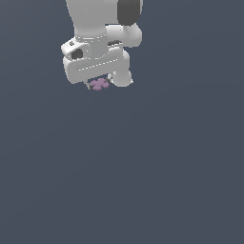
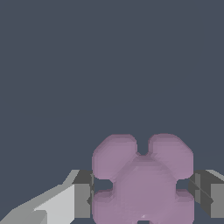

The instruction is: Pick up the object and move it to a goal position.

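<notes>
The object [image 2: 142, 179] is a pale purple, lobed, clover-like flat piece. In the wrist view it fills the space between my two fingers. The grey pads [image 2: 83, 194] meet its lobes on both sides with no gap showing, so my gripper [image 2: 142, 197] is shut on it. In the exterior view the object [image 1: 99, 85] peeks out just under the white hand of my gripper [image 1: 101, 81], near the top of the picture. The hand hides most of the fingers there. The plain surface gives no cue as to whether the object rests on it or hangs above it.
A flat, uniform dark grey-blue surface [image 1: 143, 181] spreads in every direction. The white arm [image 1: 105, 28] rises above the hand at the top of the exterior view. No other objects or edges show.
</notes>
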`<state>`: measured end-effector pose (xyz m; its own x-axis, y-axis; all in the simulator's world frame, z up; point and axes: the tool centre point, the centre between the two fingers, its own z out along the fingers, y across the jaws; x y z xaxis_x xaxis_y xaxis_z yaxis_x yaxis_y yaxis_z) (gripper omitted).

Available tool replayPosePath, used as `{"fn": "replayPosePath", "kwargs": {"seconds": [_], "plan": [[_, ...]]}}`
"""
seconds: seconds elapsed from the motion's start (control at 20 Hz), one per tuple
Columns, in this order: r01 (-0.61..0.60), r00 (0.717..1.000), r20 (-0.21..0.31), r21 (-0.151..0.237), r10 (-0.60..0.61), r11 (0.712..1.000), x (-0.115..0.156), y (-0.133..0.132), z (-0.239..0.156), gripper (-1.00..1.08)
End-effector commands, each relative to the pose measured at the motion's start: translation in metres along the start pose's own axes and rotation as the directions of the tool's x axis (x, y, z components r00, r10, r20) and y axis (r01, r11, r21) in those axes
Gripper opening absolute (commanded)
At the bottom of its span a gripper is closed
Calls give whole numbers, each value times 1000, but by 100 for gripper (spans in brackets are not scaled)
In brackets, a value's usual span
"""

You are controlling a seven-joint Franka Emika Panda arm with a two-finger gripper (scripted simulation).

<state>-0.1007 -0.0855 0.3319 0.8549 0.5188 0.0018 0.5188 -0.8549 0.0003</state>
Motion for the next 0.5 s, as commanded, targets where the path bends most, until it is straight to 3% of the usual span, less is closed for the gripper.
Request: {"fn": "replayPosePath", "kwargs": {"seconds": [0.0,0.45], "plan": [[0,1000,1,1,0,1000,-4,-1,-19,-100],[-1,1000,2,0,1,1000,-10,-1,-56,-100]]}}
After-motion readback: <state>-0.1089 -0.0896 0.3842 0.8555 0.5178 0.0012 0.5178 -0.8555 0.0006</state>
